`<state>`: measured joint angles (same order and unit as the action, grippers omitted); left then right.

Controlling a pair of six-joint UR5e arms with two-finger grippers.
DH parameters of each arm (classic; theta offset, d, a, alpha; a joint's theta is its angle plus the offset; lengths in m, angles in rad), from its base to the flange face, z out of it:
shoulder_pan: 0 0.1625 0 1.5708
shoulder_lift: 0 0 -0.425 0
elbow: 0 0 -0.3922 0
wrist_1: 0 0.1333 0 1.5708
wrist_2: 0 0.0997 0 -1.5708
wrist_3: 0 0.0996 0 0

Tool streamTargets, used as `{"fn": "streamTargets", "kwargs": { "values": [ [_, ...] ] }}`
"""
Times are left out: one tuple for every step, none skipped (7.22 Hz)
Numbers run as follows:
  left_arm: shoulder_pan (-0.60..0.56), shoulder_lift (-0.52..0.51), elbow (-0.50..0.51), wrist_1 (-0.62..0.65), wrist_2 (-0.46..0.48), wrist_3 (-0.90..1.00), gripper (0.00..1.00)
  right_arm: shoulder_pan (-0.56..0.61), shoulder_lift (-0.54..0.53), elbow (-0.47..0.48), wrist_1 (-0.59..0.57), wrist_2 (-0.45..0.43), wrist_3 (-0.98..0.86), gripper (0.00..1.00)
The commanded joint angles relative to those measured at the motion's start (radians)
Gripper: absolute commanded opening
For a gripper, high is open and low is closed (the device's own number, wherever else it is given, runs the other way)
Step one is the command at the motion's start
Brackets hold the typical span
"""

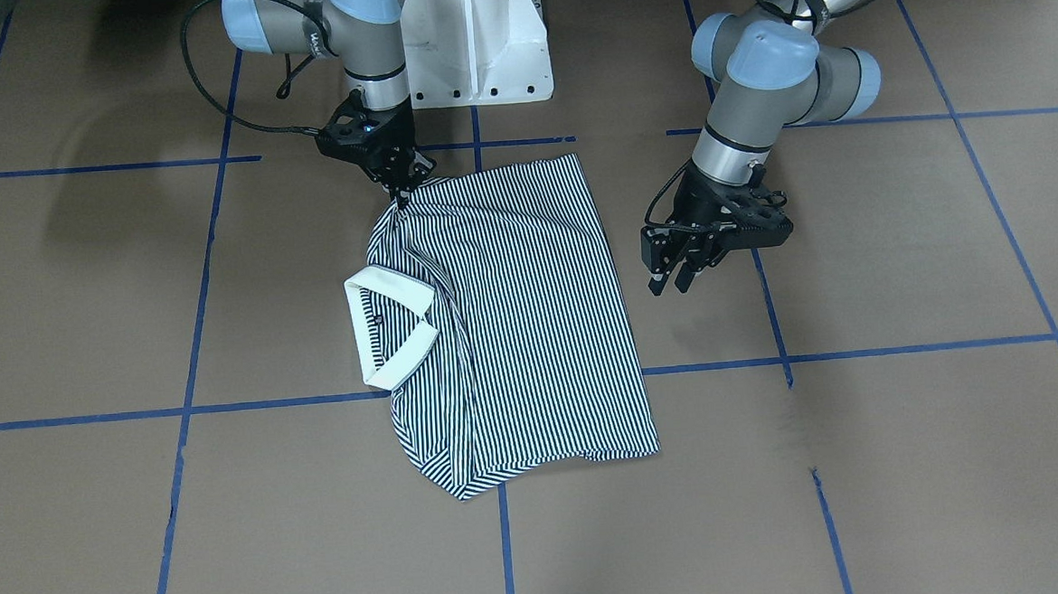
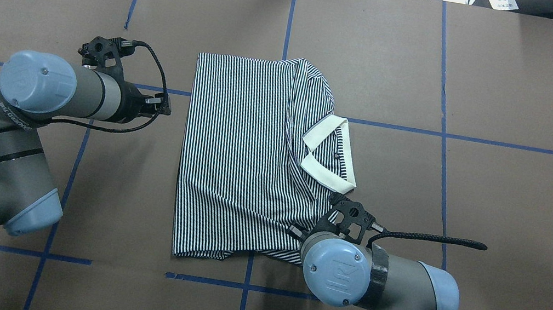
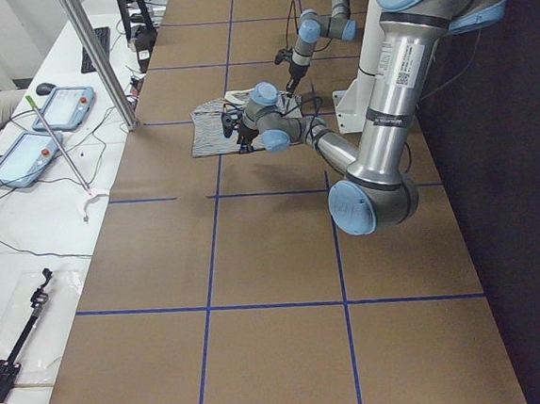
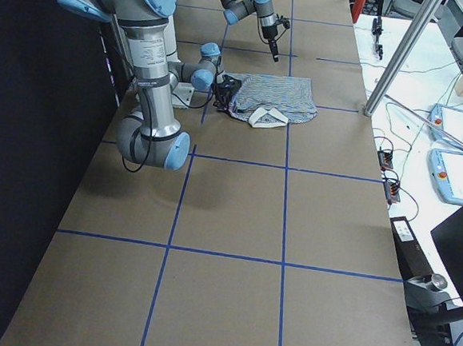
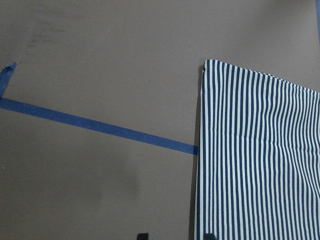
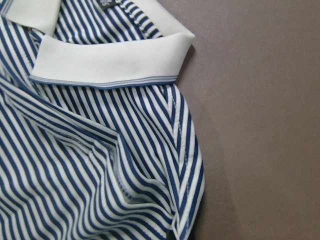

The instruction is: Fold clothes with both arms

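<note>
The striped polo shirt point(image 1: 530, 315) lies folded at the table's middle, its cream collar point(image 1: 395, 331) toward the robot's right. It also shows in the overhead view point(image 2: 237, 154). My right gripper point(image 1: 400, 195) points down and is shut on the shirt's near corner by the collar, where the cloth rises to a point. The right wrist view shows bunched stripes point(image 6: 150, 200) and the collar point(image 6: 110, 60); the fingertips are out of frame. My left gripper point(image 1: 670, 282) is open and empty, hovering just off the shirt's straight edge point(image 5: 202, 150), apart from it.
The white pedestal base point(image 1: 475, 37) stands behind the shirt. Blue tape lines point(image 1: 858, 352) grid the brown table. A metal post point(image 3: 96, 56) and tablets point(image 3: 58, 107) stand on the side bench beyond the table's far edge.
</note>
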<state>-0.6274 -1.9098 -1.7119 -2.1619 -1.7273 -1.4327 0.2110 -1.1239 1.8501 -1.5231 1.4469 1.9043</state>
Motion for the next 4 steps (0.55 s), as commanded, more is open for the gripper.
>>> {"fn": "streamTargets", "kwargs": {
  "values": [
    [0.000, 0.000, -0.003, 0.000, 0.000, -0.002, 0.47, 0.005, 0.001, 0.024, -0.006, 0.006, -0.001, 0.00],
    [0.005, 0.000, -0.021, 0.000, -0.002, -0.029, 0.47, 0.005, -0.005, 0.052, -0.011, 0.007, -0.001, 0.00],
    [0.059, 0.015, -0.081, 0.034, -0.002, -0.101, 0.47, 0.008, -0.007, 0.066, -0.011, 0.007, 0.001, 0.00],
    [0.127, 0.038, -0.182, 0.106, 0.012, -0.206, 0.48, 0.007, -0.017, 0.098, -0.011, 0.007, 0.001, 0.00]
  ]
}}
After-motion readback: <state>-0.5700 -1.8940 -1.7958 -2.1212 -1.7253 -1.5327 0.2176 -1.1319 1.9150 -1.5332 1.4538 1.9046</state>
